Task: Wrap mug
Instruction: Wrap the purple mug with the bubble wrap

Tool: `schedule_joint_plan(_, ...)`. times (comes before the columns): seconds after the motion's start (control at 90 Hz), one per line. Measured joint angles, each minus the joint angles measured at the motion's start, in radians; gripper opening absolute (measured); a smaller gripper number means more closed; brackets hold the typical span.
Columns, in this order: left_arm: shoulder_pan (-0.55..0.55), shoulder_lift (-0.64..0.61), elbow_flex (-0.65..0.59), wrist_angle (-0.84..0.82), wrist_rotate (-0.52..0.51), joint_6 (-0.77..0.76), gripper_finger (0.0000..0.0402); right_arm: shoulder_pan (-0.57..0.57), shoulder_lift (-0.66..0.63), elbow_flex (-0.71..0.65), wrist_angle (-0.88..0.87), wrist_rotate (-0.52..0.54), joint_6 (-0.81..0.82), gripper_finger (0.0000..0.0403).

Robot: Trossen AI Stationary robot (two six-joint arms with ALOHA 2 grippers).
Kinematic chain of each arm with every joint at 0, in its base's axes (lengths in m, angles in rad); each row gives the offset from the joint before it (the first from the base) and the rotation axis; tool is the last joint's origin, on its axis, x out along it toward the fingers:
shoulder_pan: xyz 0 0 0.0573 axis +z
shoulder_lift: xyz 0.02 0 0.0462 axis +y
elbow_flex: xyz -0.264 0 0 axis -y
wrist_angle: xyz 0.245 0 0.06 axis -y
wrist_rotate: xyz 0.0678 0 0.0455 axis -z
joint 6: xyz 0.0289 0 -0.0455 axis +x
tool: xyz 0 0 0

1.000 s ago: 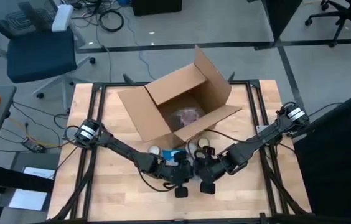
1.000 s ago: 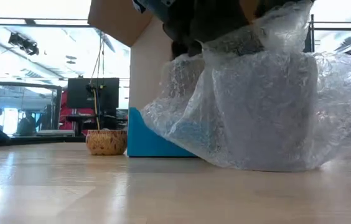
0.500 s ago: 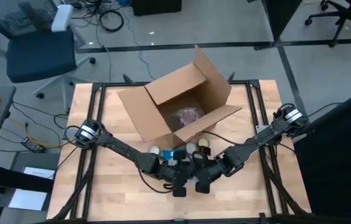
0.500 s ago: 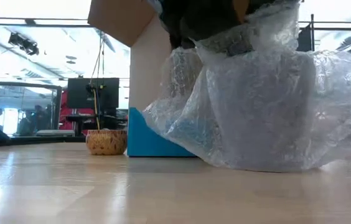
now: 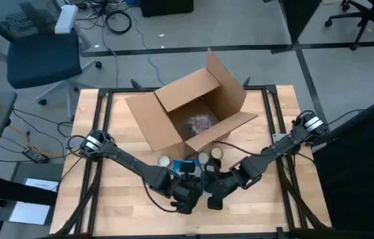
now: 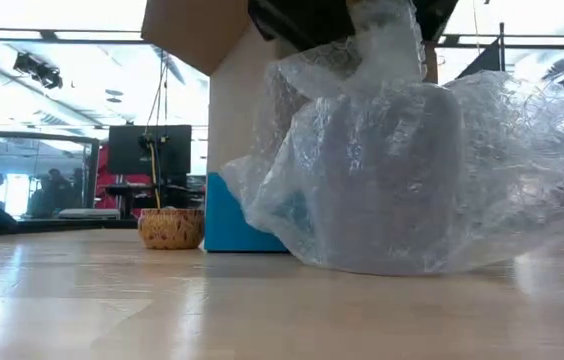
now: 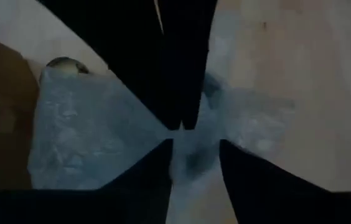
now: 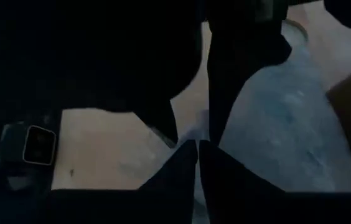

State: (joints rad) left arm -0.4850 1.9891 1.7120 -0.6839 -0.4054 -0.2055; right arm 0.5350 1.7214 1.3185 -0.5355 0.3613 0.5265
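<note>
Clear bubble wrap [image 6: 402, 170], crumpled into a pale translucent mound, sits on the light wooden table top [image 5: 117, 143] near its middle, just in front of the open brown cardboard box [image 5: 190, 109]; the mug itself is not distinguishable, and is judged to lie inside the mound, where the low view shows only a rounded bulk under the film; the left gripper [image 5: 188, 198] and the right gripper [image 5: 215, 196] meet directly above that mound, close beside each other, so that each can take one side of the sheet; in the left wrist view the left arm's own dark fingers [image 7: 154, 180] stand apart with wrap showing in the gap between them, so its jaws are spread around the film; in the right wrist view the right arm's fingers [image 8: 185, 171] are pressed almost together, seemingly pinching a fold of wrap, though the pinch itself is too dark to confirm; the gathered peak of film at the top of the mound suggests the sheet is being drawn up and over the object, a mid-stage of wrapping; a small speckled brown cup and a blue block [image 6: 237, 225] stand on the table beyond the mound, beside the box wall, apart from the work; loose film may spring open if released unsecured.
</note>
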Motion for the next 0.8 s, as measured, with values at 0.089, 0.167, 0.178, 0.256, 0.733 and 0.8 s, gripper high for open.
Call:
schedule_joint_plan(0.089,0.0,0.0,-0.013,0.012,-0.01,-0.011,0.0118,0.016,-0.019,0.001,-0.014,0.074,-0.008,0.0)
schedule_joint_plan(0.167,-0.003,-0.005,-0.013,0.031,-0.025,-0.011,0.0118,0.042,-0.053,0.004,-0.037,0.13,-0.038,0.0)
schedule_joint_plan(0.178,-0.004,-0.007,-0.012,0.034,-0.025,-0.011,0.0118,0.046,-0.059,0.006,-0.033,0.135,-0.041,0.0)
schedule_joint_plan(0.256,-0.005,-0.011,-0.01,0.047,-0.03,-0.011,0.0118,0.072,-0.112,0.015,-0.018,0.177,-0.051,0.0)
schedule_joint_plan(0.733,-0.026,-0.011,-0.01,0.046,-0.055,0.021,0.0118,0.064,-0.077,0.016,-0.042,0.244,-0.056,0.0)
schedule_joint_plan(0.8,-0.037,-0.014,-0.01,0.031,-0.066,0.022,0.0118,0.042,-0.034,0.016,-0.026,0.2,-0.054,0.0)
